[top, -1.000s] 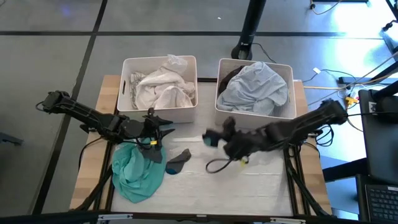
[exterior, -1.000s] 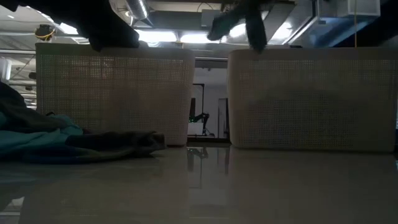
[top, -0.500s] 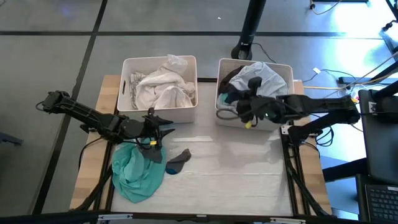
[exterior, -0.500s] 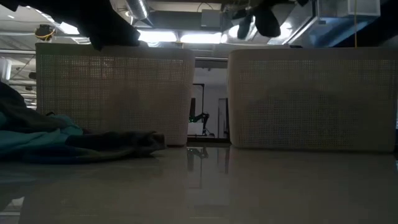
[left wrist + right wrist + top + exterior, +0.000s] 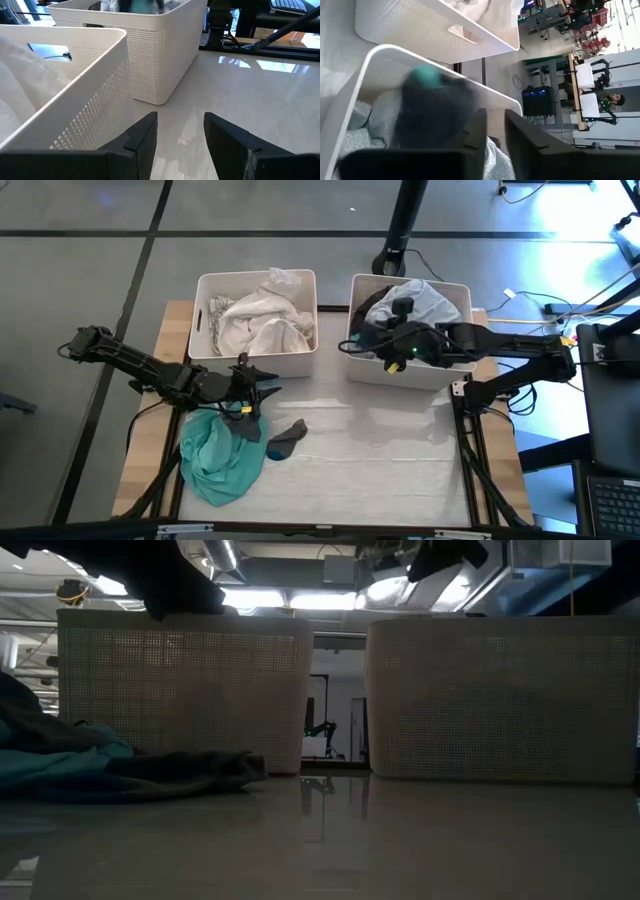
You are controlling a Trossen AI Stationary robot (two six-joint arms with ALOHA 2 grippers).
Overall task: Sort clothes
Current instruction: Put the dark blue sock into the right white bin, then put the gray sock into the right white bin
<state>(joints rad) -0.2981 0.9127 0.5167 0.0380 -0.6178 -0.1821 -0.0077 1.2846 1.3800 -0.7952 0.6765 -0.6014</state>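
Two dark robot arms work over a pale tabletop [image 5: 400, 470] strewn with clothes. The right pincer [image 5: 372, 337] reaches over the right-hand white bin [image 5: 408, 370], its fingers parted by a narrow gap, with a blurred dark garment [image 5: 432, 117] just beside them above the pale grey-blue cloth [image 5: 435, 305] that fills the bin. The left pincer [image 5: 179, 135] hangs with fingers spread and empty in front of the left-hand bin [image 5: 255, 362], which holds white fabric [image 5: 255, 325]. Below it a teal-green garment [image 5: 220, 455] lies crumpled on the tabletop, a small dark piece [image 5: 287, 437] just beside it.
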